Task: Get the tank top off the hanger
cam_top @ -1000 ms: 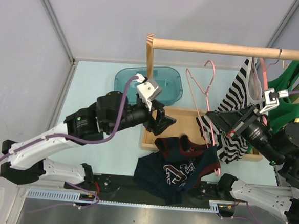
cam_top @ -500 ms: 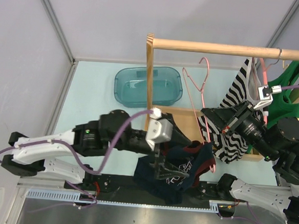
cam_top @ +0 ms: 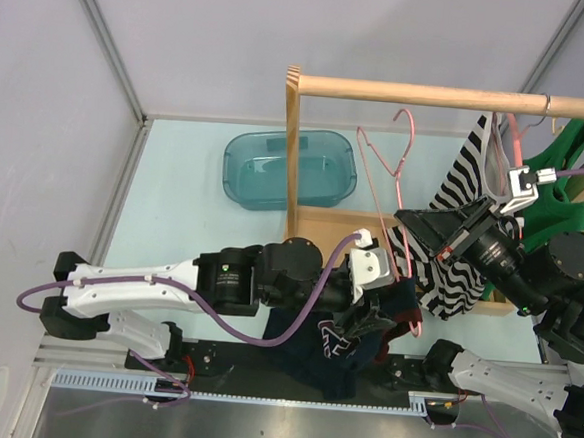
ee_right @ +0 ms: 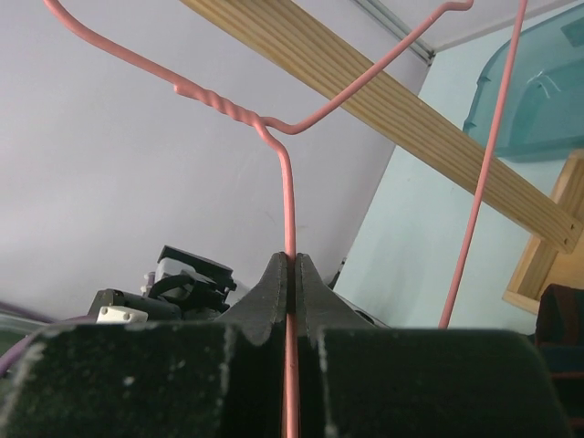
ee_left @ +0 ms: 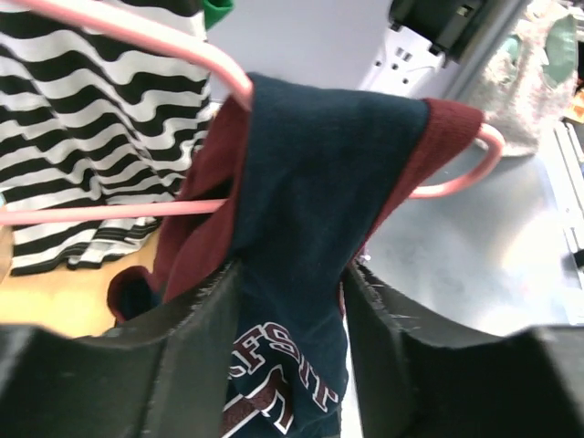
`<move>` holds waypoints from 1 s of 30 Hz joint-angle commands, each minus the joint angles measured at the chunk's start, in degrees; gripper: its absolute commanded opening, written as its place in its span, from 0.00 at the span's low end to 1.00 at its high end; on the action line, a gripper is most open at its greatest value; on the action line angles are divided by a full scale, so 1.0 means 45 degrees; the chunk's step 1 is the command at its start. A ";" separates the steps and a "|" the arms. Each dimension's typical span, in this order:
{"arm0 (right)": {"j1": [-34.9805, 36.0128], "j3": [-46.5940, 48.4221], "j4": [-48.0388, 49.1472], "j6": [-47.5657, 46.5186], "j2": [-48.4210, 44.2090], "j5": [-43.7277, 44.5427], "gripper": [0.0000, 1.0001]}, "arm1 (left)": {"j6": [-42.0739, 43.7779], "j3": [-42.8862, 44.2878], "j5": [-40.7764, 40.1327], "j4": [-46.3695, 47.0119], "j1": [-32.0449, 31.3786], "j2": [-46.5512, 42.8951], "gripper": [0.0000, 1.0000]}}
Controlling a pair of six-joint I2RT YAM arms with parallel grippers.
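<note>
The navy tank top (cam_top: 335,344) with maroon trim and white lettering hangs bunched over the lower corner of the pink wire hanger (cam_top: 381,170). My left gripper (cam_top: 376,303) reaches into it from the left. In the left wrist view the navy fabric (ee_left: 310,182) drapes over the pink hanger (ee_left: 137,208) and fills the gap of the left gripper (ee_left: 292,274), touching both fingers. My right gripper (cam_top: 404,224) holds the hanger from the right. In the right wrist view the right gripper (ee_right: 293,258) is shut on the pink wire (ee_right: 286,201) just below its twisted neck.
A wooden rail (cam_top: 421,93) on an upright post (cam_top: 291,139) carries a black-and-white striped garment (cam_top: 464,191) and a green one (cam_top: 567,158). A teal tub (cam_top: 265,172) sits behind the post. The rack's wooden base (cam_top: 337,227) lies under the hanger.
My left arm swung from near the teal tub to the right and down onto the tank top, and its jaws closed in around the fabric. The right gripper kept its hold on the hanger.
</note>
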 commanded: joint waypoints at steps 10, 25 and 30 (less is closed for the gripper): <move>-0.0031 -0.0196 0.1631 0.0713 -0.0016 0.0757 0.00 | -0.0850 0.0072 -0.0703 0.0416 -0.0049 -0.0546 0.14; -0.0031 -0.0568 0.2022 0.0577 0.0393 0.2281 0.00 | -0.1045 -0.0455 0.3749 0.1665 -0.0049 -0.3008 0.00; -0.0050 -0.0354 0.2491 0.0577 0.1095 0.2495 0.00 | -0.0968 -0.0826 0.3828 0.1121 -0.0049 -0.3241 0.00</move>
